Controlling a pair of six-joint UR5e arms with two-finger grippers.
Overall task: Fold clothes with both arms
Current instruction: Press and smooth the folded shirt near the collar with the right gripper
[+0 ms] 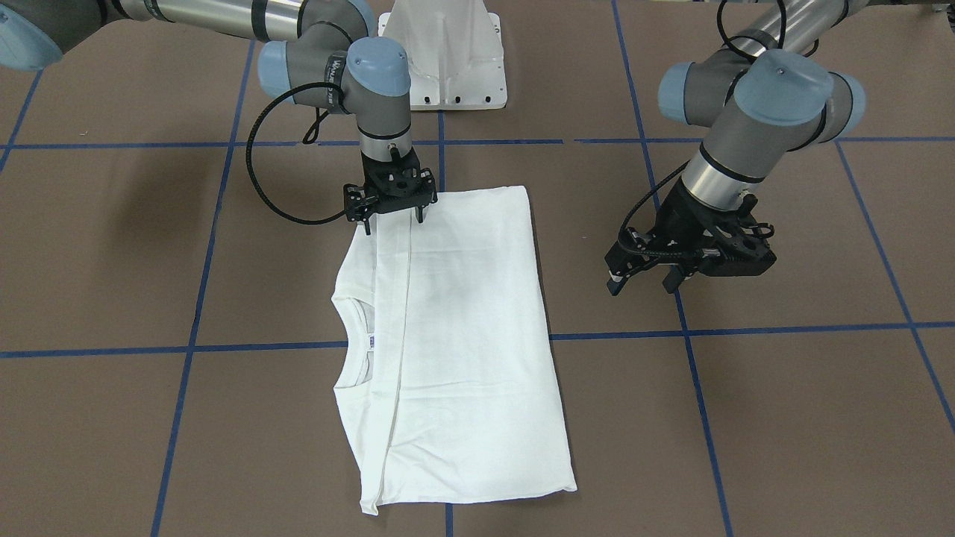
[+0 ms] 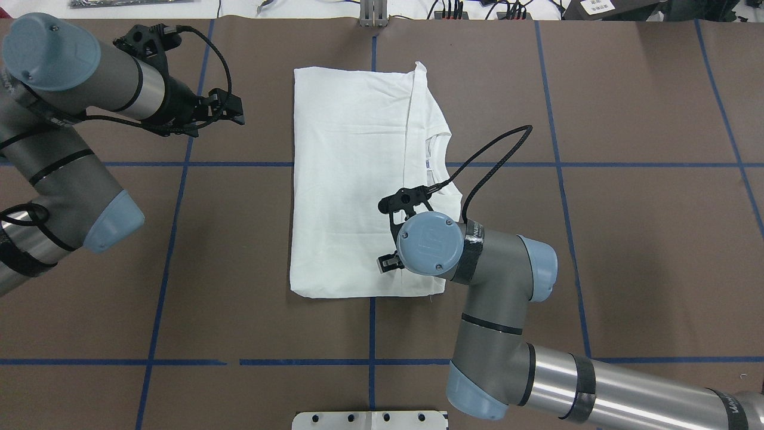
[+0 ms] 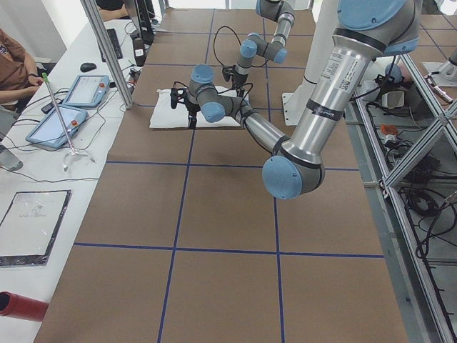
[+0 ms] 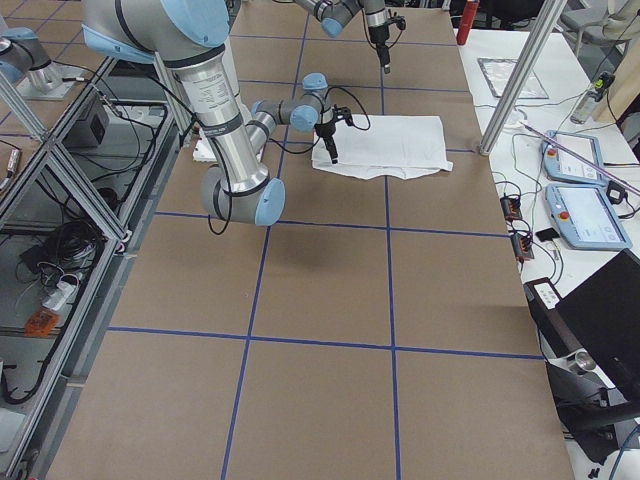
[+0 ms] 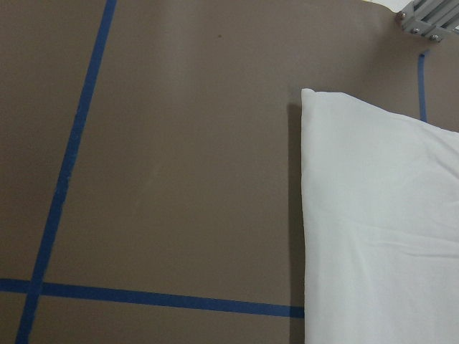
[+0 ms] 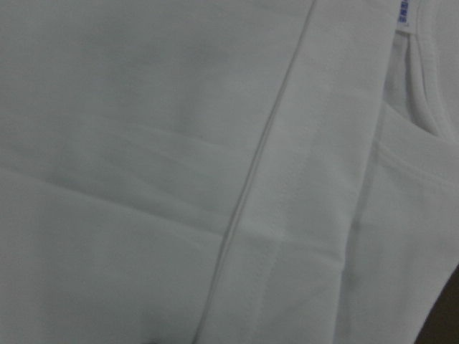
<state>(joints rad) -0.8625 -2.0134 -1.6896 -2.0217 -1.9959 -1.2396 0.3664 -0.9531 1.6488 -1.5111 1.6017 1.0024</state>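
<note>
T-shirt (image 1: 462, 321) thin matt cloth; table (image 1: 783, 418) matt, smooth.

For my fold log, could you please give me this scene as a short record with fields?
shirt: white, folded to a rough rectangle, flat on the table
collar: exposed on the robot's right side, label showing
right end effector: open, at the shirt edge nearest the robot; contact unclear
left end effector: open, off the shirt, over the table beside it
printed text: not visible
</note>
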